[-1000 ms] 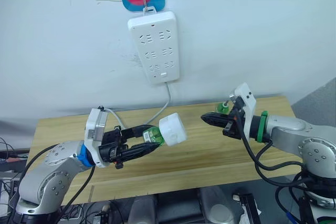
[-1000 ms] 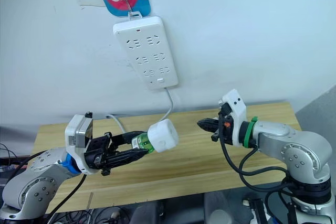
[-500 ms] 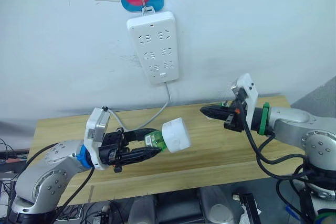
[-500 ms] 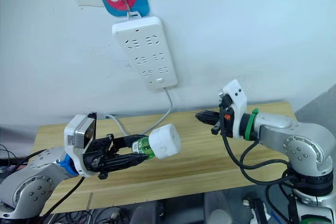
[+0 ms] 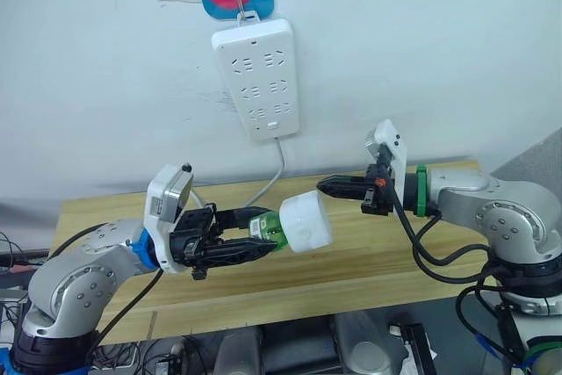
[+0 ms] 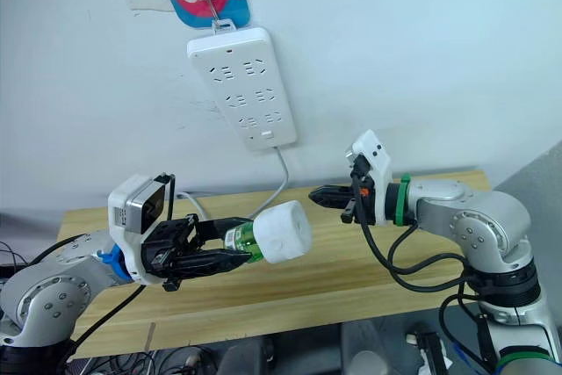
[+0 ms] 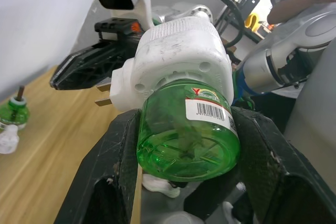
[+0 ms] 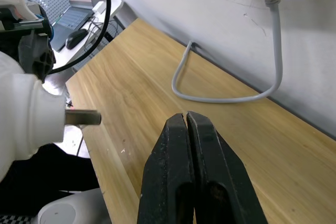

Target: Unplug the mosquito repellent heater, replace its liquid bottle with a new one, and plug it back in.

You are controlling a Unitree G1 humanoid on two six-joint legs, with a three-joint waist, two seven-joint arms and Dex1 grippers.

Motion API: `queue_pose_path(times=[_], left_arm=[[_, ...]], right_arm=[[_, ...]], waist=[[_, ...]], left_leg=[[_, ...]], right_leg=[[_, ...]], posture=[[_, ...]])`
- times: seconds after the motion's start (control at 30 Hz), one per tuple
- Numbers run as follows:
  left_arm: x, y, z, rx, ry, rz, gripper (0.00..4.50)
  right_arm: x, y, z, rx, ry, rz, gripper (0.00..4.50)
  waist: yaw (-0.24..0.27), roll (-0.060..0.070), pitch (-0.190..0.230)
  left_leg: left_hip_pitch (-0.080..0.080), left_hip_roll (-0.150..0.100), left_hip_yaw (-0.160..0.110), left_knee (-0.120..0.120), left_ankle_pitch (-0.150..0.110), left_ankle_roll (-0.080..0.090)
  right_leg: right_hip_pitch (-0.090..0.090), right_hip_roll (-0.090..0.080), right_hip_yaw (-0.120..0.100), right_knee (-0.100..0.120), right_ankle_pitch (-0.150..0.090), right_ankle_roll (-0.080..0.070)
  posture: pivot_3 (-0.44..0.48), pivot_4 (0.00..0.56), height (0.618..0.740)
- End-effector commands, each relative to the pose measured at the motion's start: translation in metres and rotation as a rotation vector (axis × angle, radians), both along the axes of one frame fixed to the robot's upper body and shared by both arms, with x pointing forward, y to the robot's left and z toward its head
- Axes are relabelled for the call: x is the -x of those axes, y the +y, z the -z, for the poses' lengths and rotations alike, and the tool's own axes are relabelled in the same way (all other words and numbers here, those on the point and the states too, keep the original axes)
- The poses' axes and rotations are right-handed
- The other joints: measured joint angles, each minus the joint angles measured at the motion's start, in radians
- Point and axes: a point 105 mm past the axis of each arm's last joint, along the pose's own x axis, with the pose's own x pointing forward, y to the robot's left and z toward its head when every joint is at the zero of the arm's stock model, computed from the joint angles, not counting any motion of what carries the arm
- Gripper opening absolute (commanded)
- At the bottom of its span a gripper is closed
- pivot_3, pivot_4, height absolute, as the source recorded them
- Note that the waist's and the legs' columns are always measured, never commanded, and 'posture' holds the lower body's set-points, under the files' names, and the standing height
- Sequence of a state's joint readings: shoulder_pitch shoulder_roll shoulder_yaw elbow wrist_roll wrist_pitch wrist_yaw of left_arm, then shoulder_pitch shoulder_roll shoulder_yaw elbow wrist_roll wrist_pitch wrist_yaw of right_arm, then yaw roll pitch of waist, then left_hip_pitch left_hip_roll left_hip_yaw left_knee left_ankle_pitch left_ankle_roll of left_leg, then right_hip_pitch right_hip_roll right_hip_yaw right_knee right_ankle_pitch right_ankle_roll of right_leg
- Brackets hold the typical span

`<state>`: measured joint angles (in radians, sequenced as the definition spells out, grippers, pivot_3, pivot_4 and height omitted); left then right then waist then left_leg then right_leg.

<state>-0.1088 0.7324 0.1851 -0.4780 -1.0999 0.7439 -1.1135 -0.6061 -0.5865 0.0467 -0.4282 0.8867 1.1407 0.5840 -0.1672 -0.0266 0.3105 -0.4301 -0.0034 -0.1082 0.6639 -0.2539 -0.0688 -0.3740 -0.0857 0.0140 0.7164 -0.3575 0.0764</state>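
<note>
The left fingers point(image 7: 123, 177) are clamped on the green liquid bottle point(image 7: 189, 135) screwed into the mosquito repellent heater point(image 5: 305, 221), held in the air above the wooden surface point(image 5: 351, 261). At the heater's 2 o'clock, just beside it, the right fingers point(image 5: 338, 187) are pressed together, empty. The power strip point(image 5: 258, 76) hangs on the wall at 12 o'clock.

Head stereo pair down over table point(image 5: 369, 261); wrist cameras close along each arm's jaws.
</note>
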Motion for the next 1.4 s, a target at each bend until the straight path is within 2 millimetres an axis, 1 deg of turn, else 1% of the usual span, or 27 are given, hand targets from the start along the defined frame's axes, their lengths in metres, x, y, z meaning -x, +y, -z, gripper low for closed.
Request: queue_pose_path(times=[0.03,0.2,0.33,0.6,0.83,1.1,1.4], left_arm=[[0.006,-0.001,-0.006,0.010,-0.001,0.029,2.28],[0.005,-0.001,-0.004,0.012,0.009,0.029,2.28],[0.002,-0.002,-0.006,0.034,0.016,0.022,2.28],[-0.002,-0.004,-0.013,0.062,0.016,0.013,2.28],[-0.005,-0.003,-0.014,0.062,0.015,0.004,2.28],[-0.008,-0.002,-0.012,0.063,0.014,-0.010,2.28],[-0.014,0.000,-0.009,0.050,-0.011,-0.040,2.28]], right_arm=[[0.003,0.005,-0.012,-0.025,-0.056,-0.042,0.07],[0.004,0.009,-0.017,-0.035,-0.069,-0.064,0.07],[0.009,0.013,-0.019,-0.041,-0.064,-0.096,0.07],[0.022,0.018,-0.013,-0.043,-0.033,-0.144,0.07],[0.025,0.020,-0.014,-0.049,-0.029,-0.157,0.07],[0.034,0.021,-0.016,-0.047,-0.023,-0.180,0.07],[0.039,0.016,-0.017,-0.021,-0.022,-0.179,0.07]], waist=[[0.001,0.000,0.000],[0.001,0.000,0.000],[0.001,0.000,0.000],[0.001,0.000,0.000],[0.001,0.000,0.000],[0.002,0.000,0.000],[0.002,0.000,0.000]], left_leg=[[0.000,0.000,0.000,0.000,0.000,0.000],[0.000,0.000,0.000,0.000,0.000,0.000],[0.000,0.000,0.000,0.000,0.000,0.000],[0.000,0.000,0.000,0.000,0.000,0.000],[0.000,0.000,0.000,0.000,0.000,0.000],[0.000,0.000,0.000,0.000,0.000,0.000],[0.000,0.000,0.000,0.000,0.000,0.000]], right_leg=[[0.000,0.000,0.000,0.000,0.000,0.000],[0.000,0.000,0.000,0.000,0.000,0.000],[0.000,0.000,0.000,0.000,0.000,0.000],[0.000,0.000,0.000,0.000,0.000,0.000],[0.000,0.000,0.000,0.000,0.000,0.000],[0.000,0.000,0.000,0.000,0.000,0.000],[0.000,0.000,0.000,-0.001,0.000,0.000]], posture=[[-0.233,0.286,0.740],[-0.236,0.286,0.740],[-0.236,0.287,0.740],[-0.235,0.289,0.740],[-0.232,0.292,0.740],[-0.236,0.296,0.740],[-0.244,0.301,0.740]])
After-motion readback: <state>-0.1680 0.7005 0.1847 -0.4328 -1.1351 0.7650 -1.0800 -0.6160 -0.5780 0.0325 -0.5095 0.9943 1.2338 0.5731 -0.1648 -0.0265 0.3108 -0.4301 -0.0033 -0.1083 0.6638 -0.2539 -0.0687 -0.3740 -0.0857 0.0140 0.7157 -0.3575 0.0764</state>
